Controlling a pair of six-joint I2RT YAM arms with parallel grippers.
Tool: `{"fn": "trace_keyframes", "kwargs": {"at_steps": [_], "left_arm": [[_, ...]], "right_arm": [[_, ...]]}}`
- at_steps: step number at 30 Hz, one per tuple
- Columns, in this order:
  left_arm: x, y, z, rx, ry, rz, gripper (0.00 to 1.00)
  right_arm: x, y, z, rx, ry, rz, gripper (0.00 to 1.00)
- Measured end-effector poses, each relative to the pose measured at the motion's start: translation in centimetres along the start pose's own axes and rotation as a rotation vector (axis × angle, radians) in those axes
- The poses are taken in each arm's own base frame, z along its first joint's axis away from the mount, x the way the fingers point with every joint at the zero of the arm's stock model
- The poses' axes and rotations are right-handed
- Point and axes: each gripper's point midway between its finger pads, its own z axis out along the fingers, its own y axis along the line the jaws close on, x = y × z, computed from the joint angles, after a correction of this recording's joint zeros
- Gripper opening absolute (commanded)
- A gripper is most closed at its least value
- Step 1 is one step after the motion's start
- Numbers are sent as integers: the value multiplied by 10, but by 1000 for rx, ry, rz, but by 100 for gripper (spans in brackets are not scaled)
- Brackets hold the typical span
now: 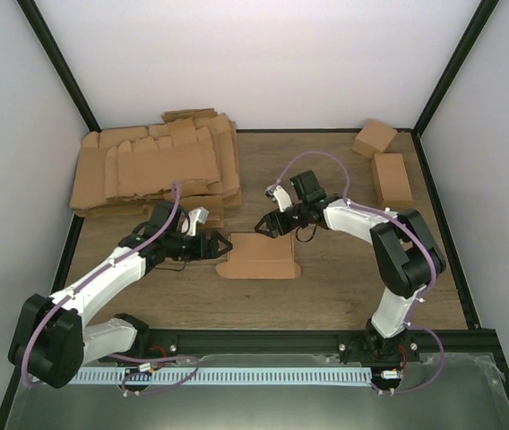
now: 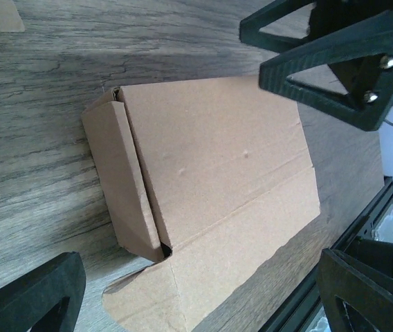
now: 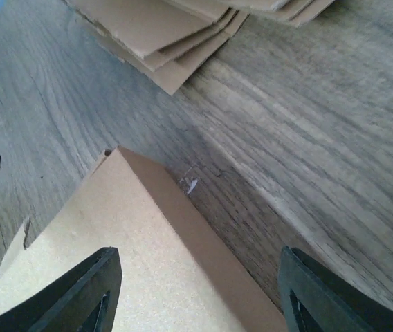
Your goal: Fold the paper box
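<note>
The paper box [image 1: 259, 257] lay on the table [image 1: 344, 278] near the middle, a little toward my bases, between my two claws. It was only part folded. It stood as a shallow oblong, with one end panel turned up along its left side and a loose tab poking out at the near corner.

My left claw [image 1: 223, 244] was at the box's left end, jaws spread wide and grasping nothing. I judged I had it there to steady that end panel or push it over.

My right claw [image 1: 263, 224] hung over the far edge with its fingers apart, one above the cardboard and one above bare wood, clamping nothing. It was probably placed to press that far wall down.

By my count there was one box in work and two claws. Two small brown boxes [image 1: 374, 137] [image 1: 391, 176] sat close together at the far right. One pile of flat blanks [image 1: 151, 166] lay at the far left, with more sheets than I could number.
</note>
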Motion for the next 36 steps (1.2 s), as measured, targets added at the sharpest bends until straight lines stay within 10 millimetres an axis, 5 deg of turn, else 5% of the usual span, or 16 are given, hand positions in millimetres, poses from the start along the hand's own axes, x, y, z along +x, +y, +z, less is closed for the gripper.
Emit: {"fn": "trace_keyframes", "kwargs": {"at_steps": [10,19,30,36], "left_arm": [[-1,-1,-1,-2,3,12,94],[-2,-3,-2,0,7,19,91],[0,-2,-3,-9,12,12,91],[-16,-4,-24,-34,-81,22,91]], "right_arm": [[28,15,17,-134,43,-2,63],[99,41,7,-226,109,67,62],[80,69,21,-304,102,-25,62],[72,94,41,-360,115,-101,62]]}}
